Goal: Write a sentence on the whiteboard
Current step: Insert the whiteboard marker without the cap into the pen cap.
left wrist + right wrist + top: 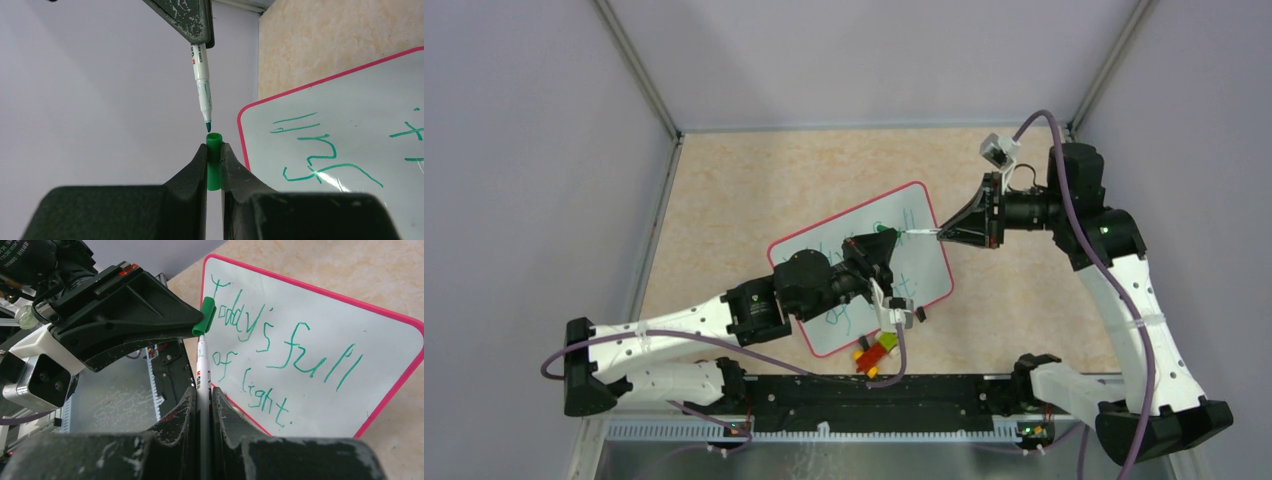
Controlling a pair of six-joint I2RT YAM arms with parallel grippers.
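Observation:
The whiteboard (927, 270) lies tilted on the table, white with a red-pink rim. On the whiteboard (345, 325) the sentence (280, 347) reads "Today's full of light." in green, in two lines. My right gripper (202, 390) is shut on a white marker (202, 367), held above the board (360, 115). Opposite it, my left gripper (214, 148) is shut on the green cap (214, 172). The marker (202, 80) points tip-first at the cap's mouth, with a sliver of gap between them. From above, the left gripper (886, 241) and right gripper (943, 235) face each other over the board.
A small cluster of red, yellow and green toy bricks (876, 352) lies at the board's near edge. A black rail (874, 396) runs along the table's front between the arm bases. Grey walls enclose the tan table (744, 190) on three sides.

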